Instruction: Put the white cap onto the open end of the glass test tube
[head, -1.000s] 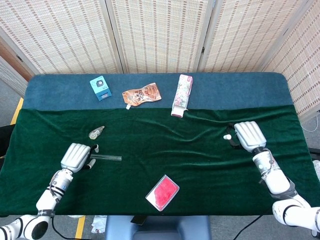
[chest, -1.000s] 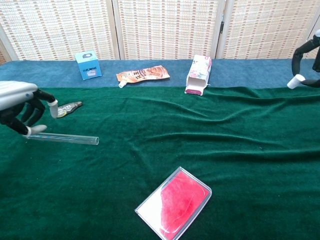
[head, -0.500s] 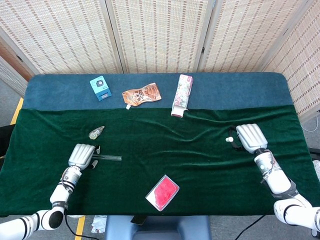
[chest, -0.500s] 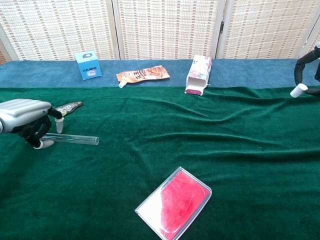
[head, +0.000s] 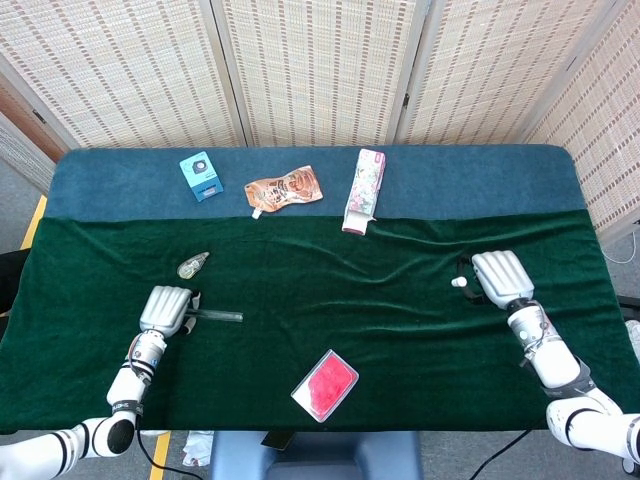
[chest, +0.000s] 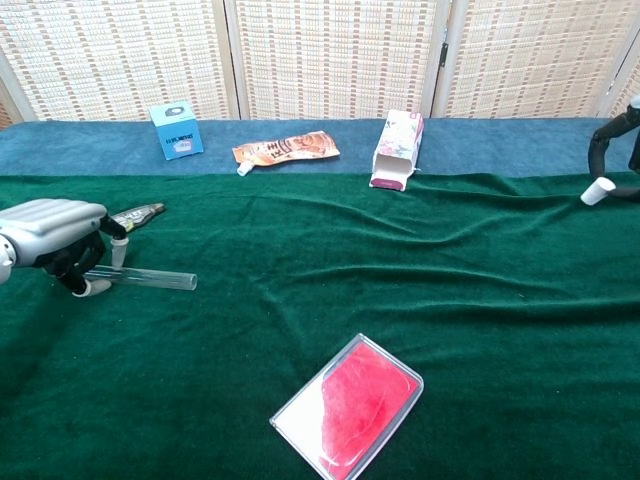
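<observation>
A: L hand (chest: 55, 235)?
B: Low on the worktop (head: 400, 330), fingers curled over the near end of the glass test tube (chest: 150, 278), gripping it. Tube lies flat on the green cloth; its free end points away from the hand toward the middle.
A: R hand (head: 498, 277)?
B: Well apart, far side of the worktop. White cap (chest: 598, 191) pinched at its fingertips, off the cloth.
A: Other stuff?
B: Red card (chest: 348, 406) nearer the front edge, between the 2 hands. Small tube (chest: 135, 215) just beyond the L hand. Blue box (head: 202, 175), pouch (head: 285, 188), carton (head: 364, 188) along the back.
</observation>
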